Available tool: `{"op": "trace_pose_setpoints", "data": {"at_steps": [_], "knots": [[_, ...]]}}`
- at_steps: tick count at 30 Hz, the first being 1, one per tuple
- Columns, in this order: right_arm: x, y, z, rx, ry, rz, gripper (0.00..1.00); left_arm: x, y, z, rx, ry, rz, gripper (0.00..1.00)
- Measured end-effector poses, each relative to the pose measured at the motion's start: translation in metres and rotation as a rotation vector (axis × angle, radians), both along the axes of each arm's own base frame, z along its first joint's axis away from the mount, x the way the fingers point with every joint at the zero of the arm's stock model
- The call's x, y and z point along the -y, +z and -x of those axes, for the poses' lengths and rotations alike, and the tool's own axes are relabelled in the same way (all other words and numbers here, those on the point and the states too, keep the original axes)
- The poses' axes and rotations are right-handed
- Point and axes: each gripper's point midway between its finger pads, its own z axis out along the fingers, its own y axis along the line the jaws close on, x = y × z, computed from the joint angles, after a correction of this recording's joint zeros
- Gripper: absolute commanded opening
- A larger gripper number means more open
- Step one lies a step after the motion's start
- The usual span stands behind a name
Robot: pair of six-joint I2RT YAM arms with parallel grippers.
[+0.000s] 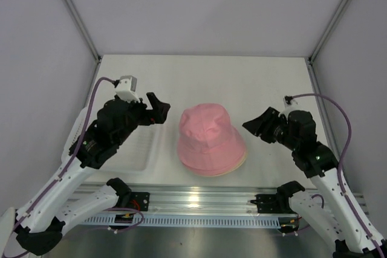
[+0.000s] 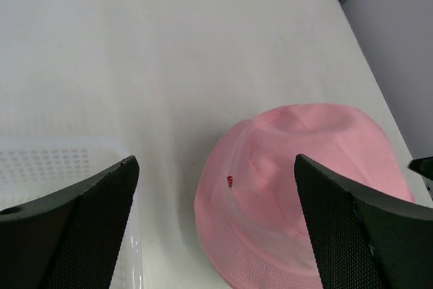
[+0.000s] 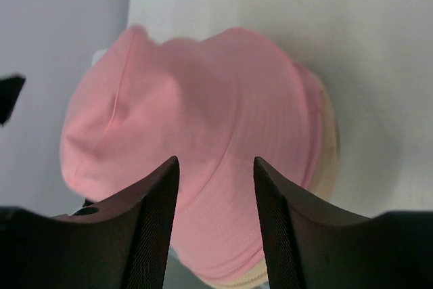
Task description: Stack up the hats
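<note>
A pink bucket hat [image 1: 208,137] sits crown up in the middle of the table, on top of a stack. A beige brim [image 1: 240,162] peeks out under its right and near edge. The black hat and the second pink hat are hidden. The pink hat also shows in the left wrist view [image 2: 311,181] and the right wrist view [image 3: 203,140], with the beige brim [image 3: 330,143] beneath. My left gripper [image 1: 158,109] hovers open and empty just left of the stack. My right gripper [image 1: 255,126] hovers open and empty just right of it.
A white plastic basket [image 1: 142,152] stands left of the hats, under my left arm; its perforated wall shows in the left wrist view [image 2: 47,167]. Grey enclosure walls close off the table's back and sides.
</note>
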Motion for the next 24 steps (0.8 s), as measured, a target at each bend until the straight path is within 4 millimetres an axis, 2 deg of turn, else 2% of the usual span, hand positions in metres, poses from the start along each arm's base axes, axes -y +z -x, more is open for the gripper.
{"op": "trace_pose_setpoints", "data": {"at_steps": [3, 7, 11, 15, 19, 21, 24], "knots": [[-0.024, -0.010, 0.026, 0.008, 0.133, -0.061, 0.50, 0.017, 0.024, 0.004, 0.034, -0.113, -0.003, 0.98], [-0.051, -0.042, 0.051, -0.051, 0.286, -0.059, 0.47, 0.049, 0.049, 0.002, 0.048, -0.265, 0.001, 0.98], [-0.062, -0.064, 0.060, -0.084, 0.350, -0.021, 0.46, 0.071, 0.030, 0.008, -0.007, -0.368, -0.011, 0.99], [-0.066, -0.092, 0.063, -0.123, 0.375, 0.033, 0.46, 0.078, 0.014, 0.015, -0.048, -0.413, -0.018, 0.99], [-0.061, -0.124, 0.062, -0.189, 0.353, 0.108, 0.47, 0.083, 0.000, 0.018, -0.081, -0.438, -0.031, 0.99], [-0.056, -0.131, 0.059, -0.199, 0.329, 0.140, 0.49, 0.084, -0.007, 0.018, -0.096, -0.438, -0.038, 0.98], [-0.050, -0.131, 0.054, -0.185, 0.300, 0.179, 0.57, 0.081, -0.016, 0.017, -0.119, -0.418, -0.053, 0.98]]}}
